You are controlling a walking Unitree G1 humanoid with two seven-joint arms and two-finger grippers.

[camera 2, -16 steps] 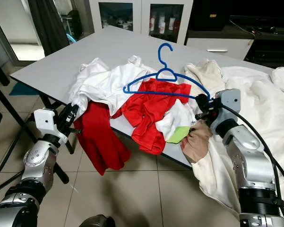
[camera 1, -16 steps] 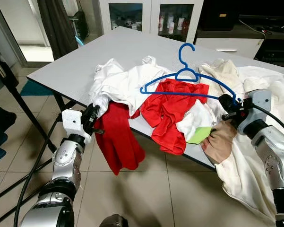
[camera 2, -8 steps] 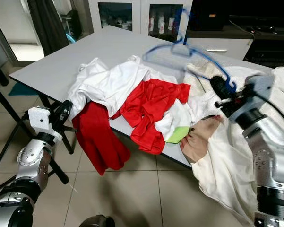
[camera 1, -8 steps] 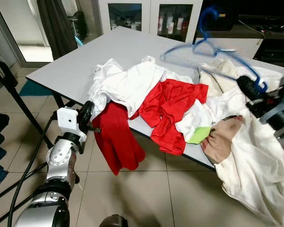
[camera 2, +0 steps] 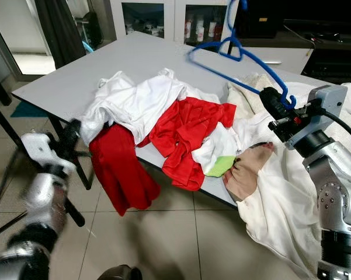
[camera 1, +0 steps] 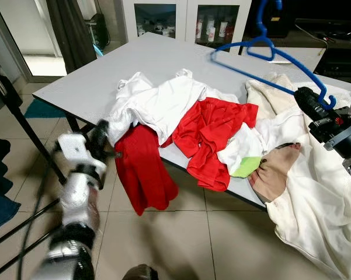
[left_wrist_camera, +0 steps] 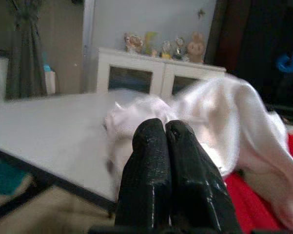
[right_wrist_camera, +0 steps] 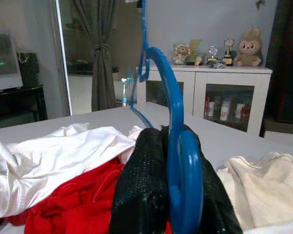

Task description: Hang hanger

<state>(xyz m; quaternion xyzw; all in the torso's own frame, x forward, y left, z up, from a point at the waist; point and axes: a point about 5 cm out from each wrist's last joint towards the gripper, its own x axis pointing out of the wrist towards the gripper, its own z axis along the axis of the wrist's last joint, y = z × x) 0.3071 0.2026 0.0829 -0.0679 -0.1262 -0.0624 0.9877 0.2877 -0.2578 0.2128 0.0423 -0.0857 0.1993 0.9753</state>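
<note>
The right gripper (camera 2: 275, 105) is raised over the right side of the grey table (camera 1: 157, 61), its two black fingers (right_wrist_camera: 141, 195) closed tight on one end of a blue hanger (camera 1: 268, 55); the hanger is lifted clear of the clothes, tilted, its hook (camera 1: 264, 17) pointing up toward the top edge of the head views and its long bar slanting down from the far left to the gripper; in the right wrist view the blue plastic runs up between the fingers and curves away above them; under the hanger a heap of clothes lies on the table: a white shirt (camera 1: 157, 105) on the left, a red garment (camera 1: 213, 131) in the middle, a cream cloth (camera 1: 274, 96) near the gripper, and a small green piece (camera 1: 245, 168) at the table's near edge; a red cloth (camera 1: 143, 172) hangs over the near edge toward the tiled floor (camera 1: 210, 245); a large cream sheet (camera 1: 312, 216) drapes down off the right corner; the left gripper (camera 1: 99, 135) is low beside the near left edge of the table, blurred, just next to the hanging red cloth; in the left wrist view its fingers (left_wrist_camera: 151, 185) are pressed together with nothing between them, pointing at the white shirt; a white cabinet (camera 1: 187, 20) with glass doors stands behind the table.
</note>
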